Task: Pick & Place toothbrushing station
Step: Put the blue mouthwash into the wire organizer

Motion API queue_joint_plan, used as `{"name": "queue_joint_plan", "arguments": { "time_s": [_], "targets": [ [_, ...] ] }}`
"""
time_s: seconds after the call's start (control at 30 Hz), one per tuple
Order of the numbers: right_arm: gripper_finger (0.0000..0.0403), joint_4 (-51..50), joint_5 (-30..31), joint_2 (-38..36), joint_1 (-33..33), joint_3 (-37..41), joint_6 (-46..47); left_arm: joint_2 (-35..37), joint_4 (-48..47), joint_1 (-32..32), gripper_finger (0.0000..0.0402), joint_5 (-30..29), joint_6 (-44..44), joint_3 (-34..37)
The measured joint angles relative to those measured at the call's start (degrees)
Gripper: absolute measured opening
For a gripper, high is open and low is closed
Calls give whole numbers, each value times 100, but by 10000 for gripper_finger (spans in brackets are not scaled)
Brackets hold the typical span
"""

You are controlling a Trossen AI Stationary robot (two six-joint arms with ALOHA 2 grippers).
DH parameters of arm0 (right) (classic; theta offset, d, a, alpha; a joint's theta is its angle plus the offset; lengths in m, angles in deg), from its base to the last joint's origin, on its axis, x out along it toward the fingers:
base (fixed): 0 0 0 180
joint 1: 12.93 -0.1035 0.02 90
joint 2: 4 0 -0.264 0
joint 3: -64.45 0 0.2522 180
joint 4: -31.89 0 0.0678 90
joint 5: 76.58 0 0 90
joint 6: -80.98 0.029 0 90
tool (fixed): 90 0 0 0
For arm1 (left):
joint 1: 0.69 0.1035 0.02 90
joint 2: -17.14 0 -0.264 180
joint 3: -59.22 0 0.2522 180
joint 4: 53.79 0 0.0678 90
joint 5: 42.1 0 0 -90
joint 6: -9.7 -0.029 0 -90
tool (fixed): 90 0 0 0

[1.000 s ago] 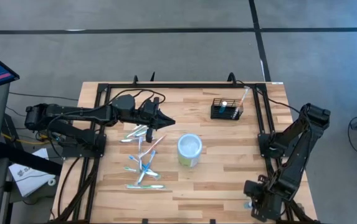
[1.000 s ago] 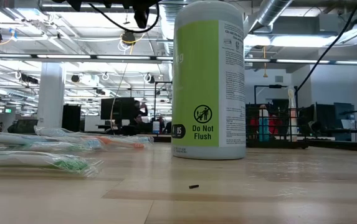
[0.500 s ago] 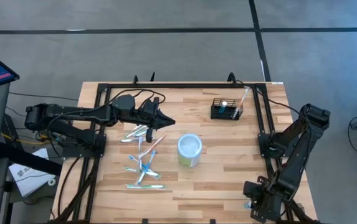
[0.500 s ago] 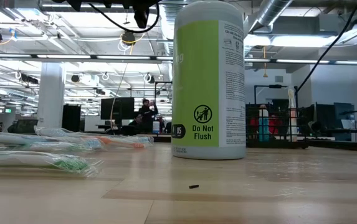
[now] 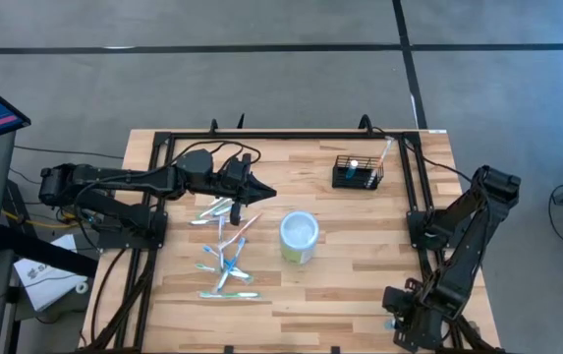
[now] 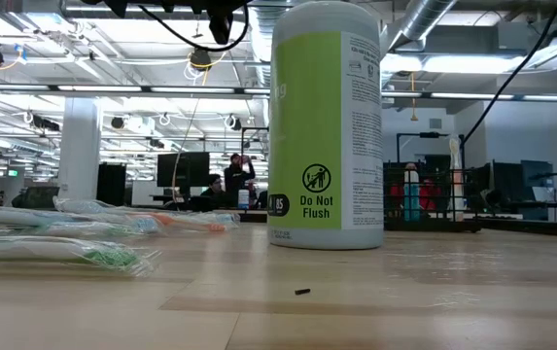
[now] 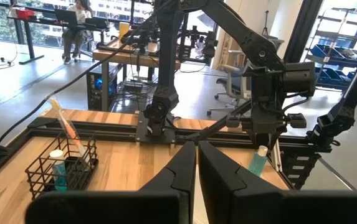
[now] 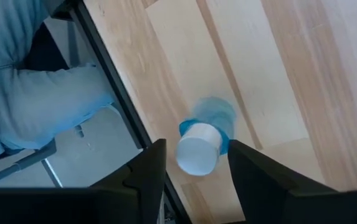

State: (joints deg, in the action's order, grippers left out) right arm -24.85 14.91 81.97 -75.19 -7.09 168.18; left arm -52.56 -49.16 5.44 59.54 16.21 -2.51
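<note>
Nothing's moved since a second ago. Right end effector (image 8: pixel 190 163) hangs open over a small bottle (image 8: pixel 202 142), empty; next it closes on that, then carries it to the basket (image 5: pixel 358 173). Left end effector (image 5: pixel 267 194) sits shut, idle.

I see the wooden table (image 5: pixel 360 285) with a white-and-green wipes canister near its middle. My left gripper (image 5: pixel 264 195) hangs just left of the canister, above scattered toothbrushes (image 5: pixel 227 258). The black wire basket (image 5: pixel 358 173) sits beyond the canister, to its right. My right gripper (image 5: pixel 395 321) waits well to the canister's right, at the table's near edge.
</note>
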Motion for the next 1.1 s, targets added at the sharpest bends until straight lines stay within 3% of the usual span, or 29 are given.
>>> {"name": "queue_joint_plan", "arguments": {
  "time_s": [0.63, 1.1],
  "targets": [
    [86, -39, -170, 210, 22, -9, -78, 0, -2, -2, 11, -1, -1, 0],
    [86, -190, 14, 174, 84, -6, -367, -1, -4, -1, 11, -1, -1, 0]
  ]
}}
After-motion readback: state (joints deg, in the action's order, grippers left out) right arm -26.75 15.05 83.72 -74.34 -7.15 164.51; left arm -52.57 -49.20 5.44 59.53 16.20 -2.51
